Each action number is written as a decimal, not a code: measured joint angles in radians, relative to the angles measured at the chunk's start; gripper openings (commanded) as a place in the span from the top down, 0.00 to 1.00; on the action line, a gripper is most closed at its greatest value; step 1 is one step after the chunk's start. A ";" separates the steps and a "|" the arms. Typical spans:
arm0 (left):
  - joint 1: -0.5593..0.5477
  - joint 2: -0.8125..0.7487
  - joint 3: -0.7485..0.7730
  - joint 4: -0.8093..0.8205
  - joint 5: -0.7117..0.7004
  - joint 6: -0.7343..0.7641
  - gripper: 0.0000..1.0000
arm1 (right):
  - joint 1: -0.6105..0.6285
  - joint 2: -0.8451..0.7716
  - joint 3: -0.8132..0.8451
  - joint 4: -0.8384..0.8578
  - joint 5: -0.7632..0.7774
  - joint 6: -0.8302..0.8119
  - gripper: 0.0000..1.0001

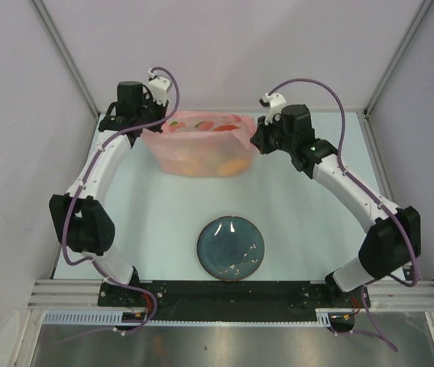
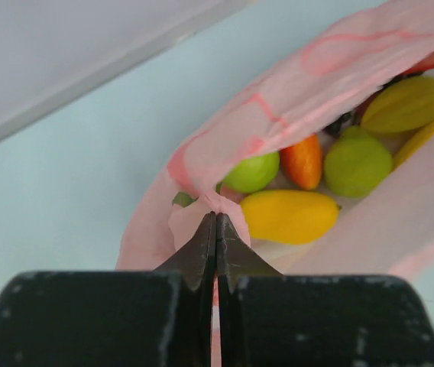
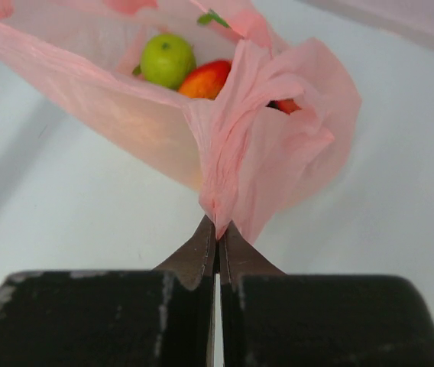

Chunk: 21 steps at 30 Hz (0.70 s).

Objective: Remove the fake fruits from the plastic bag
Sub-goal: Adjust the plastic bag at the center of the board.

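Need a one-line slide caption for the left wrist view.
Wrist view: left pincer shut on the edge of the pink plastic bag, fake fruits lying inside.

Bright, even light; soft shadows on the table (image 1: 156,222); both wrist views blur the near black jaws.

The pale table (image 1: 156,222) carries a pink plastic bag (image 1: 194,153) at its far side; a round dark blue plate (image 1: 231,248) lies nearer, well apart from it.
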 measured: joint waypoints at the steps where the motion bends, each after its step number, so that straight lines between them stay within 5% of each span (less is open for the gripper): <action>1: 0.003 -0.008 0.016 0.000 0.018 0.000 1.00 | -0.001 0.031 0.037 0.001 0.002 -0.002 1.00; 8: 0.018 0.006 0.167 0.041 0.084 -0.014 1.00 | -0.014 0.370 0.519 0.020 0.017 -0.034 1.00; 15: 0.020 0.286 0.670 0.085 0.104 -0.061 1.00 | -0.035 0.887 1.334 0.058 0.093 -0.108 1.00; 21: 0.005 0.348 0.779 0.139 0.104 -0.075 1.00 | -0.060 0.902 1.241 0.235 0.191 -0.177 1.00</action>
